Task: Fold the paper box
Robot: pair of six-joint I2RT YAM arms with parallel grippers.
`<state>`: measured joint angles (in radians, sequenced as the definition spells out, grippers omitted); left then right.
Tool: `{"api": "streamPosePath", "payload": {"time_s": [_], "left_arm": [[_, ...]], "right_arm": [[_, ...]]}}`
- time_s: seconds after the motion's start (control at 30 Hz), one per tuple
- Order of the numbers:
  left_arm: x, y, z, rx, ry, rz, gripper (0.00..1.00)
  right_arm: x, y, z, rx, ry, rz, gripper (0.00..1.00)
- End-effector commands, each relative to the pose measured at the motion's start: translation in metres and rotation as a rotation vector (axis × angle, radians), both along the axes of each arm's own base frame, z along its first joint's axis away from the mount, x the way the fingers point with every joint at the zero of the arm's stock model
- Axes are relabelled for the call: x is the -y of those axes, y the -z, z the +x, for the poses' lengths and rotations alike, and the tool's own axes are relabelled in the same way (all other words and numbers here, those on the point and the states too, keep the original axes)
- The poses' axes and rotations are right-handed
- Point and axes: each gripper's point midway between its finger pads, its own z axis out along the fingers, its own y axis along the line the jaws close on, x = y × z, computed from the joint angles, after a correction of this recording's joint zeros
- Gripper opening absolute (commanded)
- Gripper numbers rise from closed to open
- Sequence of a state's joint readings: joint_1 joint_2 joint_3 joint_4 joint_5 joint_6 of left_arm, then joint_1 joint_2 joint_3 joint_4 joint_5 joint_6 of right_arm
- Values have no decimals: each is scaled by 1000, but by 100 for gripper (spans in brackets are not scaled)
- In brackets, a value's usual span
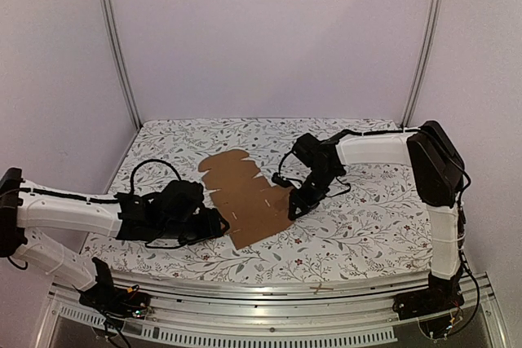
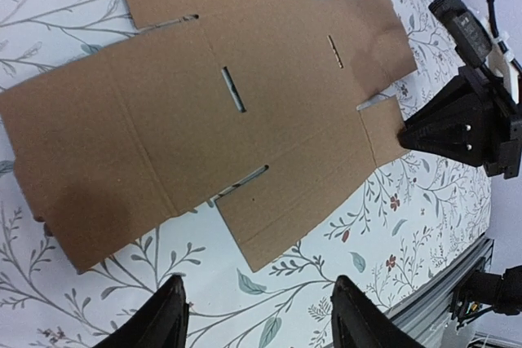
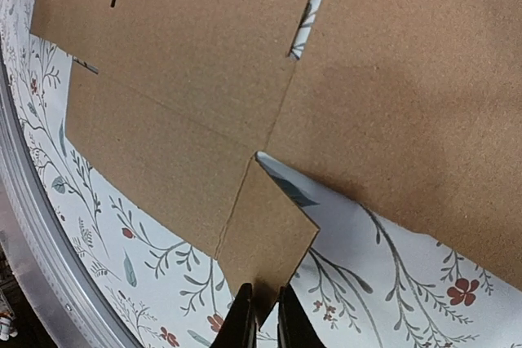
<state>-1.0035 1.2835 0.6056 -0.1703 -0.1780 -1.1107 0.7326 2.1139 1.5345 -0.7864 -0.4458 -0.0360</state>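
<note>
On the table (image 1: 367, 226) with its cloth of leaves and flowers, the paper box (image 1: 245, 193) lies flat and unfolded. It is a brown cardboard sheet with creases, narrow slots and flaps, about in the middle between the two arms. At its right edge the right gripper (image 1: 292, 208) reaches down to it at a slant. From the right wrist camera its fingers (image 3: 245, 323) stand nearly pressed together, and the corner of a small flap (image 3: 265, 238) goes in between them. It seems they pinch this flap, though the contact itself is at the bottom border of the view and hard to see. The left gripper (image 1: 217, 224) is low at the near left side of the sheet, just beside its edge and, as far as I can see, not touching it. From the left wrist camera its two fingers are spread wide with only cloth between them, and the sheet lies beyond the tips. In the same wrist view the tip of the right gripper meets the small flap on the far side of the sheet
</note>
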Motion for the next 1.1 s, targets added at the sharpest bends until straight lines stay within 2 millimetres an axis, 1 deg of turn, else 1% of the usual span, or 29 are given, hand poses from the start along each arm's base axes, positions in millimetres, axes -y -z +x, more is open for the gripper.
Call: {"api": "streamPosePath", "payload": {"time_s": [0.0, 0.03, 0.1, 0.2, 0.37, 0.47, 0.6, 0.63, 0.67, 0.7, 0.77, 0.8, 0.9, 1.07], "left_arm": [[14, 13, -1, -10, -86, -67, 60], [16, 17, -2, -19, -97, -68, 60], [19, 21, -4, -27, -111, -70, 60], [16, 27, -6, -37, -146, -69, 61], [15, 36, -12, -79, -179, -77, 64], [21, 35, -17, -85, -170, -89, 64], [30, 21, -27, -70, -152, -90, 63], [29, 17, -29, -60, -154, -85, 63], [28, 15, -32, -56, -155, -74, 63], [25, 13, -33, -52, -157, -67, 63], [21, 10, -35, -46, -160, -61, 63], [18, 10, -35, -44, -163, -55, 63], [12, 10, -37, -42, -168, -51, 62], [13, 10, -41, -38, -162, -43, 62]], "right_arm": [[-4, 3, -3, -62, 23, 12, 4], [-3, 3, -3, -79, 44, 17, 0], [-4, -2, -2, -119, 73, 46, 0], [-7, -16, -3, -196, 110, 129, 0], [-10, -33, -4, -218, 132, 197, 0], [-13, -40, -5, -232, 142, 224, 0], [-12, -40, -2, -223, 162, 218, 0], [-9, -37, 0, -209, 164, 201, 3], [-6, -35, 1, -194, 162, 184, 16], [-4, -32, 2, -183, 163, 168, 26], [0, -27, 2, -170, 162, 140, 39], [1, -26, 3, -165, 159, 135, 44], [-2, -22, -1, -172, 146, 123, 49], [-9, -4, -11, -186, 112, 77, 49]]}}
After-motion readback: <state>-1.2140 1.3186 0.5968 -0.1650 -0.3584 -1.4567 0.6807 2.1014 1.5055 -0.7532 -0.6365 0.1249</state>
